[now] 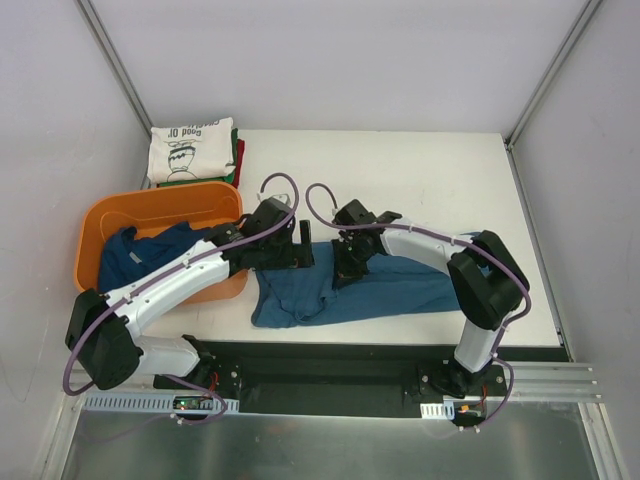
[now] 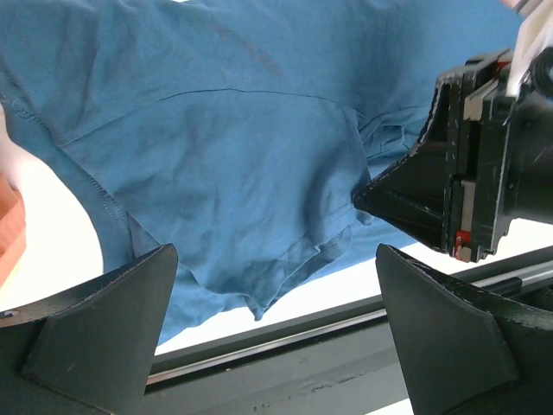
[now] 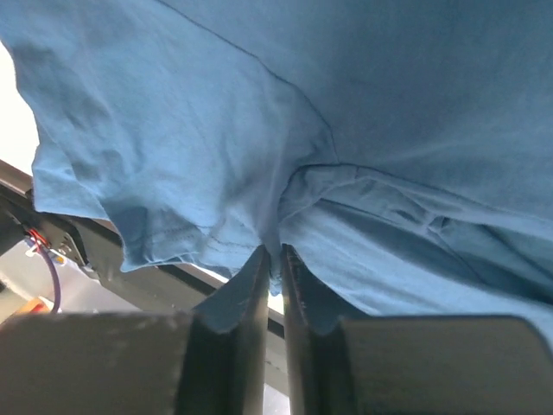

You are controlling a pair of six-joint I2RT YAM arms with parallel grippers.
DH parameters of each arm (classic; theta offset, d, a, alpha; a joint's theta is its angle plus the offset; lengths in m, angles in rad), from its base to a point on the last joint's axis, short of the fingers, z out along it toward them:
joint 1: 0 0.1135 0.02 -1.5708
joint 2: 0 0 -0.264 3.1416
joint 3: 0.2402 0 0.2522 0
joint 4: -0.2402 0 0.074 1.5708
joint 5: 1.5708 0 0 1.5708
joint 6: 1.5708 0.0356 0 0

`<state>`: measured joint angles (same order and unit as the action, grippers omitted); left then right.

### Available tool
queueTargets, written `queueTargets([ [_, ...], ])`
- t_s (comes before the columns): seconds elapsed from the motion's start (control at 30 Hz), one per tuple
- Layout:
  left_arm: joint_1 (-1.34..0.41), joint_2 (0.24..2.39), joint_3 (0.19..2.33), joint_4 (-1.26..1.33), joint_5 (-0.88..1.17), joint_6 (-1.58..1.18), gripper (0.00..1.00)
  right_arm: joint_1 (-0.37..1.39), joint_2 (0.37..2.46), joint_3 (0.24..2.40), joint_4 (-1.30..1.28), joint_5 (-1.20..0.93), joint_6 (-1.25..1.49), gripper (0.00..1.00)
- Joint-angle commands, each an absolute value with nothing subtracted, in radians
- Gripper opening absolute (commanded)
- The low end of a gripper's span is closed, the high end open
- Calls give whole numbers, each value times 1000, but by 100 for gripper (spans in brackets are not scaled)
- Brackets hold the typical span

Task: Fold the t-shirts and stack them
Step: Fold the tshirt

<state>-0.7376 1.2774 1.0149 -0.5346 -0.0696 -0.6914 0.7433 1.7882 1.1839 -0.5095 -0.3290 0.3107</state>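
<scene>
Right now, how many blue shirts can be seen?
2. One blue shirt lies on the table, pinched by the right claw. The other blue shirt is crumpled in the orange tub, left. More may hide beneath it.

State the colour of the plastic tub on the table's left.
It is an orange plastic tub; the top external view shows it best.

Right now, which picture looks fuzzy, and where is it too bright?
Top external view: even light, sharp all over. Left wrist view: its own fingers look blurry up close, and the table glares white. Right wrist view: the blue t-shirt fills it, darker in its folds.
</scene>
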Motion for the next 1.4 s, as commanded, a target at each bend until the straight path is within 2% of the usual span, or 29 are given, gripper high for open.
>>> queueTargets([
  [0.0,-724,1299,1008,-505,-43,-667,99,746,1761,1155,-514,-336,344,11],
  [0.4,-723,1400,1029,-502,26,-637,99,744,1732,1134,-673,-89,314,14],
  [0.47,-721,1411,1032,-500,41,-627,99,742,1729,1134,-675,-87,307,25],
  [0.53,-721,1427,1037,-499,54,-615,99,742,1709,1140,-657,-129,292,42],
  [0.67,-723,1486,1058,-488,77,-604,99,720,1634,1169,-655,-210,253,53],
  [0.7,-721,1502,1072,-482,90,-603,99,688,1617,1170,-655,-222,250,60],
  [0.87,-697,1607,1112,-454,132,-601,99,533,1537,1143,-664,-247,216,84],
  [0.9,-693,1623,1126,-450,141,-600,99,467,1536,1138,-666,-248,201,99],
  [1.1,-652,1770,1187,-425,232,-597,99,235,1627,1144,-635,-252,167,97],
  [1.37,-568,1961,1296,-425,281,-572,99,22,1739,1121,-609,-265,170,97],
])
